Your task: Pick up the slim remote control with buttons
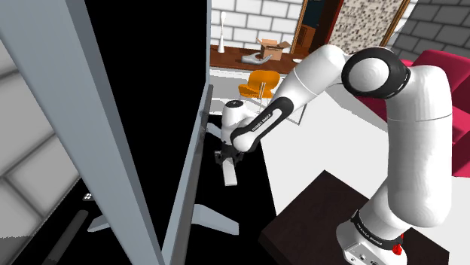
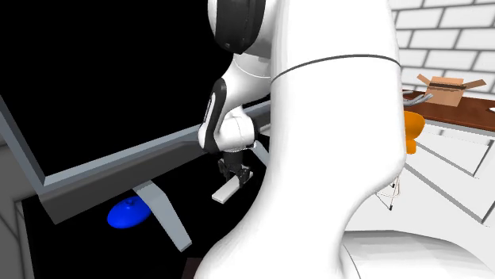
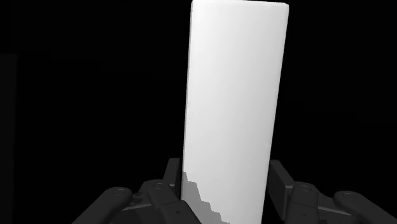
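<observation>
Shoulder view: one white arm reaches from its dark brown box stand (image 1: 316, 214) toward one large grey-framed flat panel (image 1: 190, 173). Its single black gripper (image 1: 228, 158) is clamped on one slim, plain white rectangular remote (image 1: 230, 175), which is held level just beside the panel's edge. The surface under it is drawn black, so whether the remote touches anything below is unclear. Behind stand one orange chair (image 1: 258, 81), one open cardboard box (image 1: 273, 49) on a brown table (image 1: 233, 59), a white brick wall (image 1: 248, 15) and one red sofa (image 1: 444, 90), cut off at the edge.

Second exterior view: the arm's white body covers much of the room. The remote is held level in the gripper near the panel's grey foot. One blue disc (image 2: 127, 214) lies under the panel, its shape hard to make out.

Wrist view: two black fingers (image 3: 170, 181) press the remote's long sides at its near end; the background is a black area.
</observation>
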Tool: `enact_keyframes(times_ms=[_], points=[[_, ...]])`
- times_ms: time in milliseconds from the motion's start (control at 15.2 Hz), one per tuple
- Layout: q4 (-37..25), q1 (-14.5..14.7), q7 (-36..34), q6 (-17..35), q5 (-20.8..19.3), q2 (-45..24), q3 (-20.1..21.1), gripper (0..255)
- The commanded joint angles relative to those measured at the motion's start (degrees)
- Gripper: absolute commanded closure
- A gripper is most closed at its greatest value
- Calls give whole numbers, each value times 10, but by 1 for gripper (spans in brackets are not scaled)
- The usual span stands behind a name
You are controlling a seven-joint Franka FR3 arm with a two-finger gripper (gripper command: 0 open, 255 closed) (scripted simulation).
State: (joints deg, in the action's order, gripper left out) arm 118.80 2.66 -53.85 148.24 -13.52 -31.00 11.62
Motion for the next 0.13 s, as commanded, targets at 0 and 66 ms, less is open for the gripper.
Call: enact_keyframes(times_ms=[0, 66], points=[[2, -2, 2, -7, 3, 9, 3, 255], [2, -2, 2, -7, 3, 9, 3, 255]])
